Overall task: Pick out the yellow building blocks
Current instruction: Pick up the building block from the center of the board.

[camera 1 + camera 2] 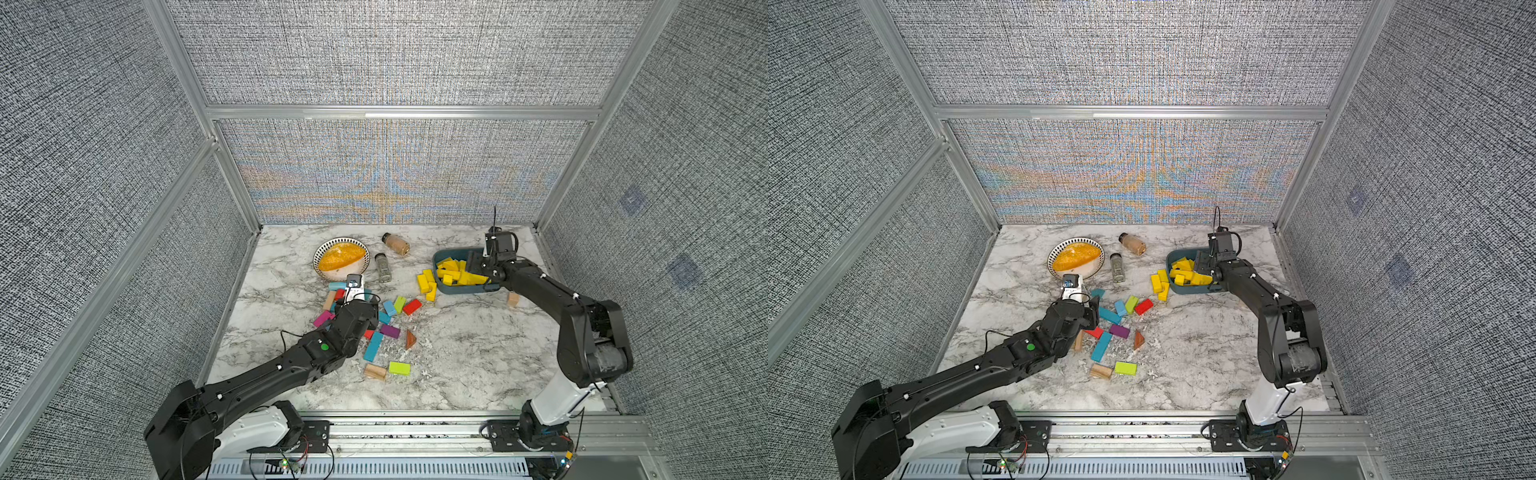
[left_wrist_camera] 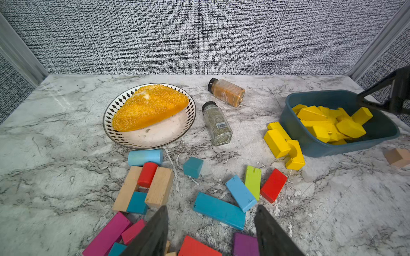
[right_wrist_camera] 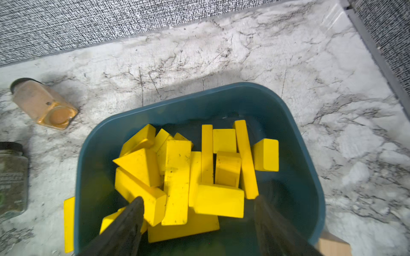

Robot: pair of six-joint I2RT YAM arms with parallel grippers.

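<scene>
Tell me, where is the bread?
In both top views the bread lies on the patterned plate near the back wall, just left of the two spice jars.

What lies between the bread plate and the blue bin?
Two spice jars lying on their sides, one tan, one herb-filled, shown in the left wrist view, between plate and bin.

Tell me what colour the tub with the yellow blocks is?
Dark teal blue. The tub shows best in the right wrist view.

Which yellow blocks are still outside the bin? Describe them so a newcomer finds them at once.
Find the dark teal bin at the table's far right, full of yellow blocks. Against its outer wall, on the side facing the plate, a few yellow blocks lie on bare marble, one an arch. Nearby loose blocks are other colours.
</scene>
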